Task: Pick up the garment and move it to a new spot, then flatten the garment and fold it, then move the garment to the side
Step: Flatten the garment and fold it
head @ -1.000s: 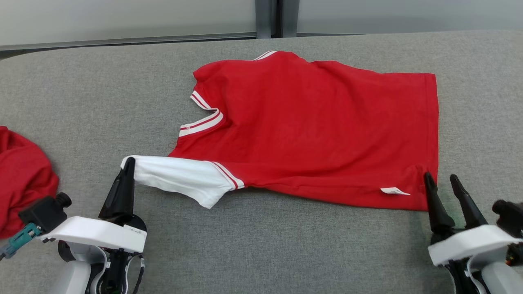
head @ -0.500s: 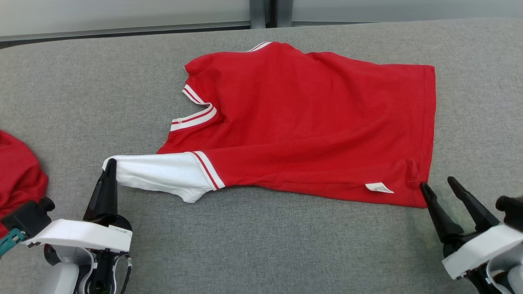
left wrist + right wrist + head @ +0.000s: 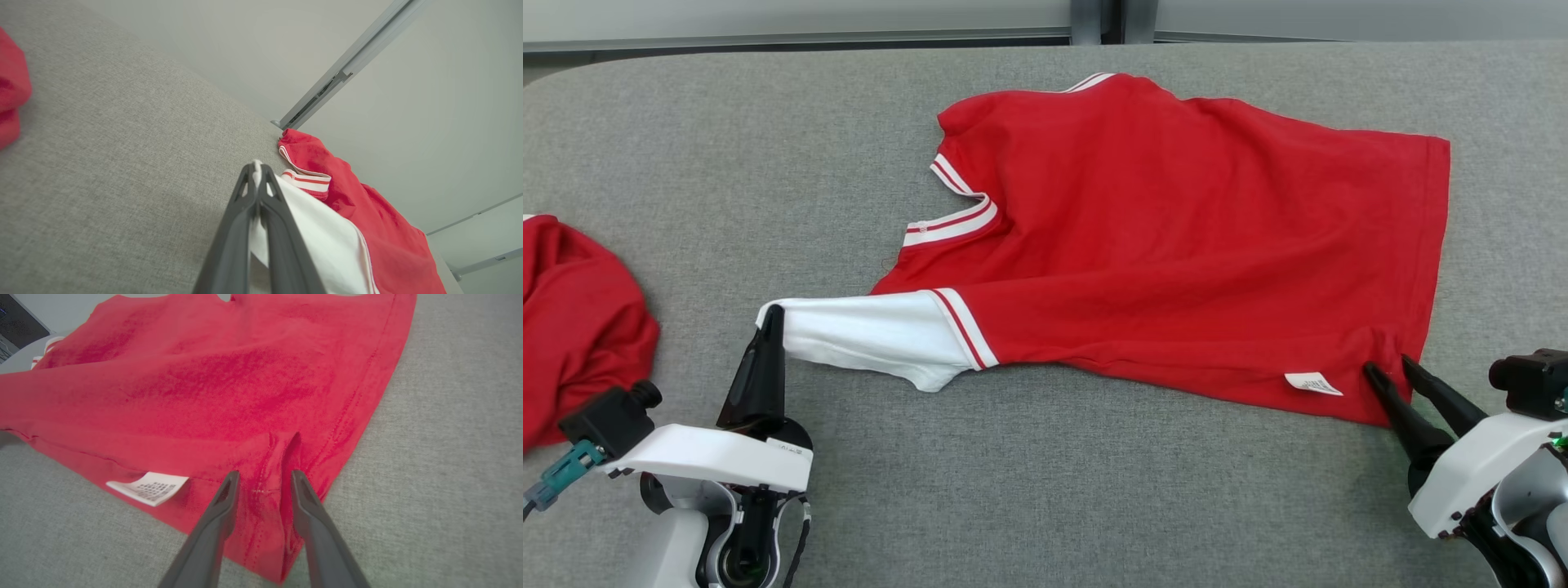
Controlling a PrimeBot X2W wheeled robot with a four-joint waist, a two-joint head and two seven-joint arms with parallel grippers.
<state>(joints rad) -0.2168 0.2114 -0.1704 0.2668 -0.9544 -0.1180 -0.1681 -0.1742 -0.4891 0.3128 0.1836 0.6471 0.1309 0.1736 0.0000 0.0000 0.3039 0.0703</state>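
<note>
**Red shirt held at one sleeve on grey table**

A red short-sleeved garment (image 3: 1176,237) lies spread across the middle of a grey cloth-covered table (image 3: 727,163). Its striped collar (image 3: 952,224) faces the robot's left and its hem faces the right. The near white sleeve (image 3: 866,335) stretches out toward the left gripper (image 3: 770,314), whose dark fingers are pressed together on the sleeve's edge. In the left wrist view a sliver of white cloth shows between the tips of that gripper (image 3: 257,171).

At the shirt's near hem corner, the right gripper (image 3: 1390,366) stands with its two fingers apart. They straddle a raised pucker of red fabric beside the stitched seam. The right wrist view shows cloth lying in the gap of that gripper (image 3: 265,475). Whether the pads bite the fabric cannot be told.

A white label (image 3: 1312,383) pokes out from the side seam, just beside the right fingers; its print is too small to read. Of the far sleeve, a striped edge (image 3: 1090,82) peeks over the shirt's top fold, and the rest is tucked out of sight.

A second heap of red cloth (image 3: 580,327) sits well apart at the table's left side, cut off by the frame edge.

Behind the table runs a pale wall split by a grey upright post (image 3: 1103,20).
</note>
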